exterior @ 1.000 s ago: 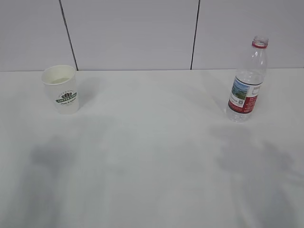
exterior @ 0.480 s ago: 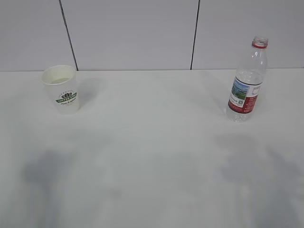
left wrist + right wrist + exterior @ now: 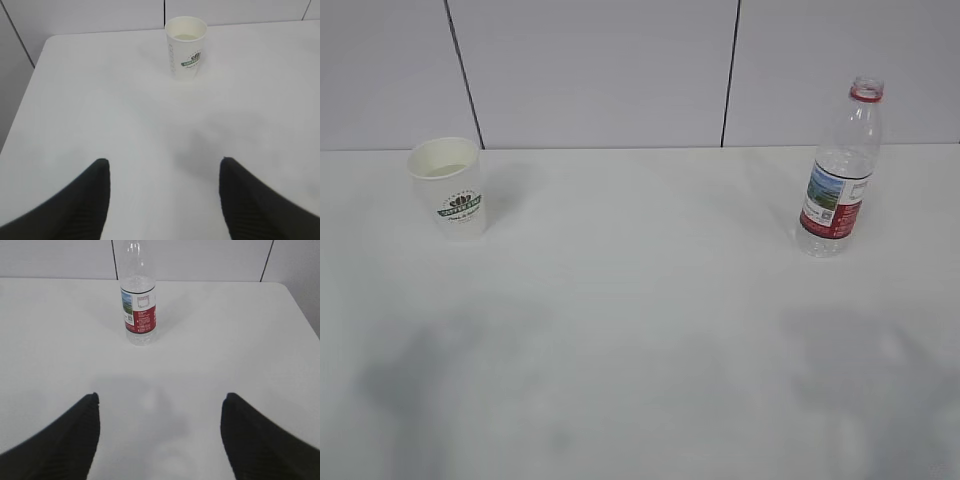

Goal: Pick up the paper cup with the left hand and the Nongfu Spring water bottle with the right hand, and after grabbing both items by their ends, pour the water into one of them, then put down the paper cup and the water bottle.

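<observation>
The left claw (image 3: 162, 172) is seen from its wrist camera with both black fingers (image 3: 95, 192) spread wide apart, and nothing is held between them. It hangs above the bare white table (image 3: 100, 110), well apart from the paper cup (image 3: 185, 48). The cup stands upright near the far edge of the table, ahead of the claw and a little to the right, with its green logo turned to the camera.

The right claw (image 3: 160, 410) is also wide open and empty. The water bottle (image 3: 138, 300) stands upright ahead of it, slightly to the left, with no cap on.

In the outside view no arm is seen; the cup (image 3: 449, 186) is at the far left and the bottle (image 3: 840, 170) at the far right, well apart.
</observation>
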